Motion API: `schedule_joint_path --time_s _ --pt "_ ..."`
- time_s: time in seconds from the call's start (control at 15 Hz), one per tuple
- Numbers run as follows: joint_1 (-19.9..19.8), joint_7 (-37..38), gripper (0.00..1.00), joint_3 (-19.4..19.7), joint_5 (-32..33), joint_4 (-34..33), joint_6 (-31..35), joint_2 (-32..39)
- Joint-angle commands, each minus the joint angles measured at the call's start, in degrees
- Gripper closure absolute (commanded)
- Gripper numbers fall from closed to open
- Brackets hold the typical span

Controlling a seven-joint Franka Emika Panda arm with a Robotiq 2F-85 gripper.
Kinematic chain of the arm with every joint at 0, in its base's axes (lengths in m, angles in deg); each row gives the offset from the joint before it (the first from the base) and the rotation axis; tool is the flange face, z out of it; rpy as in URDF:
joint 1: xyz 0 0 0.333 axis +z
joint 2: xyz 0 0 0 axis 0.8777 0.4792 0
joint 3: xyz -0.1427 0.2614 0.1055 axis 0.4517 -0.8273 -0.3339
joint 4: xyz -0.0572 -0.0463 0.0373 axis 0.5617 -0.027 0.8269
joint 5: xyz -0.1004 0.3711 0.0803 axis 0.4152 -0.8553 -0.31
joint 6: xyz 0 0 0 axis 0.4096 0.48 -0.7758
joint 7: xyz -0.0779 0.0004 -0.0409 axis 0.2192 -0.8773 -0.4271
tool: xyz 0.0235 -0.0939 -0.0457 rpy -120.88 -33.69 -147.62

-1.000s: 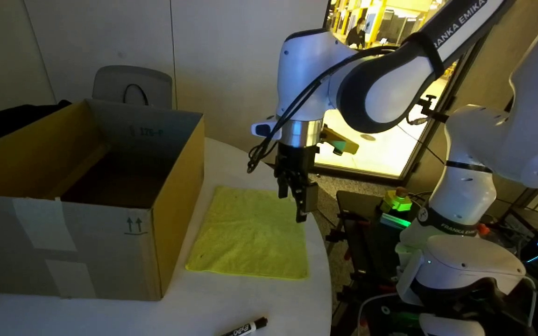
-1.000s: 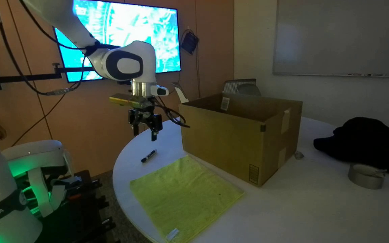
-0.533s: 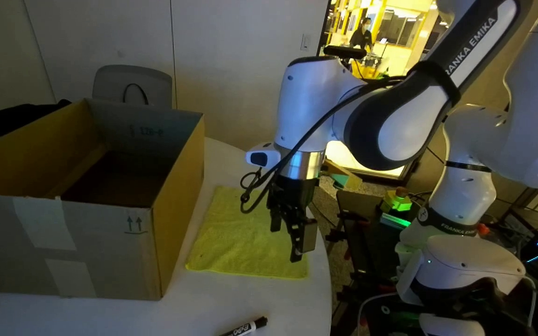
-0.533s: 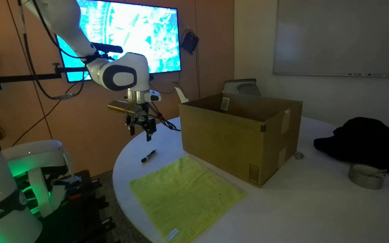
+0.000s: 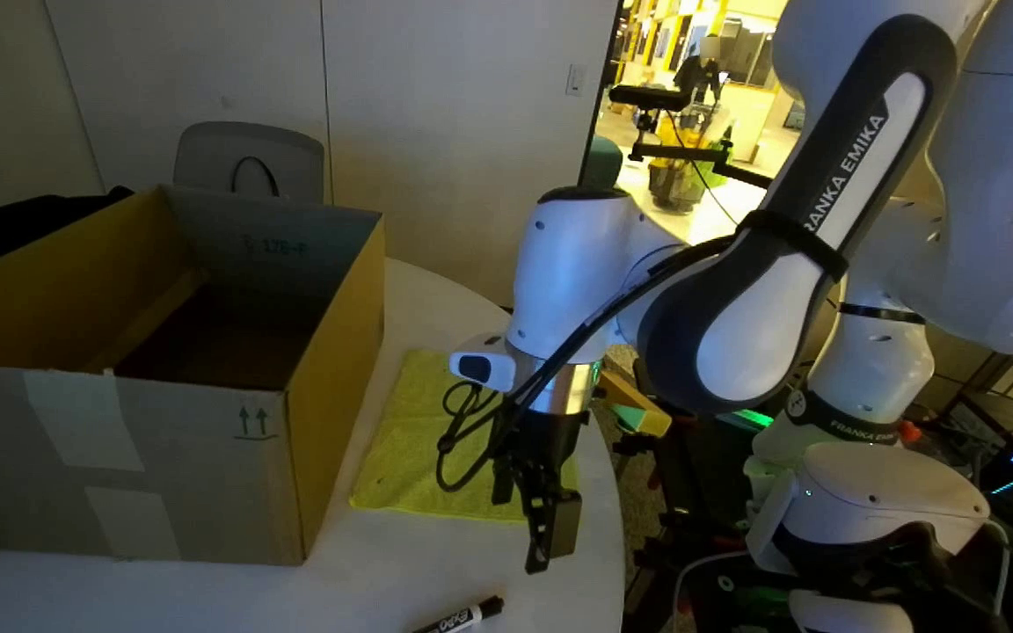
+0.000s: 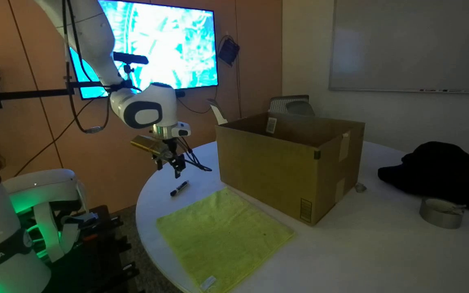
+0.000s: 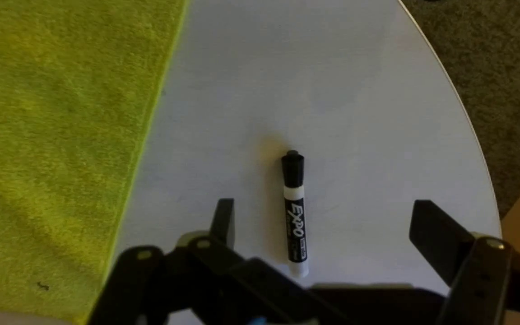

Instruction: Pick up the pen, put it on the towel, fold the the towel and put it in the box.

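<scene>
The pen (image 7: 295,221), a black marker with white ends, lies on the table between the gripper's fingers in the wrist view, nearer the left finger and untouched. It also shows in both exterior views (image 5: 462,615) (image 6: 179,188). My gripper (image 7: 324,212) is open and empty. In both exterior views it (image 6: 168,170) hangs above the table near the pen (image 5: 520,532). The yellow-green towel (image 6: 224,240) lies flat and unfolded beside the pen, partly hidden by the arm in an exterior view (image 5: 414,448). The open cardboard box (image 6: 267,171) stands next to the towel.
The round table's edge (image 7: 463,99) runs close to the pen's right in the wrist view. A grey tape roll (image 6: 440,213) and a black cloth (image 6: 442,175) lie beyond the box. A grey chair (image 5: 251,158) stands behind the box.
My gripper has moved down and across from above the towel's side toward the pen, staying open. The pen, towel and box have not moved.
</scene>
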Motion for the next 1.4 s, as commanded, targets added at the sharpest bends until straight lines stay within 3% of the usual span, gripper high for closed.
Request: schedule_joint_path --time_s 0.0,0.2,0.4,0.67,1.33 --pt "-3.7 -5.2 0.0 -6.8 -6.7 -2.9 5.0 4.8" --pt "-7.6 -9.0 0.0 -12.2 -9.2 -5.0 5.6 8.4" --pt "-10.4 -10.4 0.0 -15.0 -6.8 -7.3 2.5 12.4" --pt "-10.1 -9.3 0.0 -14.9 -2.1 -7.5 4.0 15.7" --pt "-4.3 -1.2 0.0 -11.1 15.6 -6.1 17.5 19.5"
